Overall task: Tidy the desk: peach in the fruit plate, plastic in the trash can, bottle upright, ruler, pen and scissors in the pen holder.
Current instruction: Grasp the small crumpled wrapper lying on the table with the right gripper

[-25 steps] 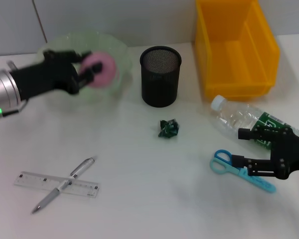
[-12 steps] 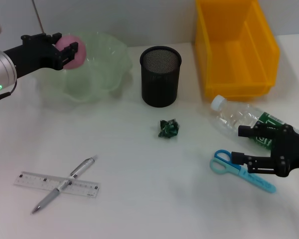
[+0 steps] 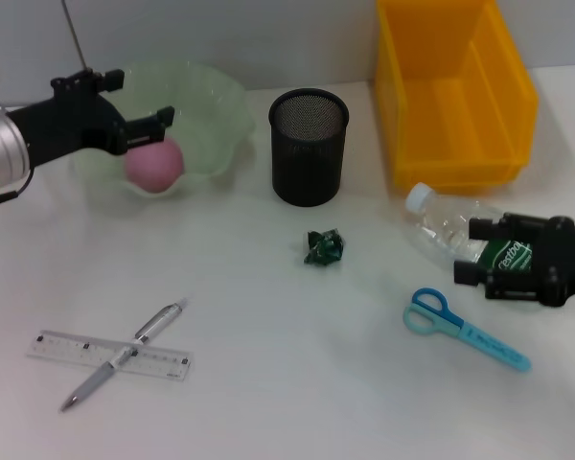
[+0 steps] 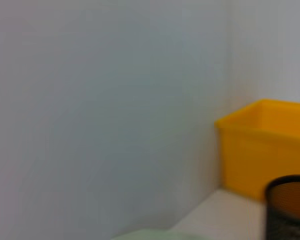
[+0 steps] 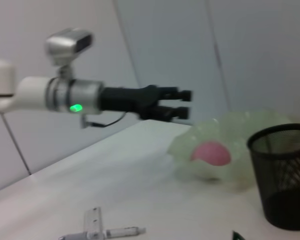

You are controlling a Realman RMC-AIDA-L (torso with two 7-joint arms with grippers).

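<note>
I read this as one item finished and five to go. The desk (image 3: 268,383) holds most of the clutter. The trash can (image 3: 455,91) stands at the far right with nothing that I can see inside it. The fruit plate (image 3: 216,115) at the far left has the peach (image 3: 154,165) lying in it, so that part looks done. My left gripper (image 3: 139,101) hangs above the plate with its fingers spread apart and nothing between them, the peach clear below it.

The bottle (image 3: 441,225) lies on its side in front of the trash can, cap toward the pen holder (image 3: 309,146), which stands in the middle and looks empty. My right gripper (image 3: 474,254) hovers above the bottle's label end with its fingers parted; I judge it is not yet closed on it, so standing the bottle up is still to come.

The ruler (image 3: 67,347) lies flat near the front left with the pen (image 3: 158,326) crossed over it. The scissors (image 3: 465,331) lie just in front of the bottle. The crumpled green plastic (image 3: 323,246) rests in front of the pen holder.
</note>
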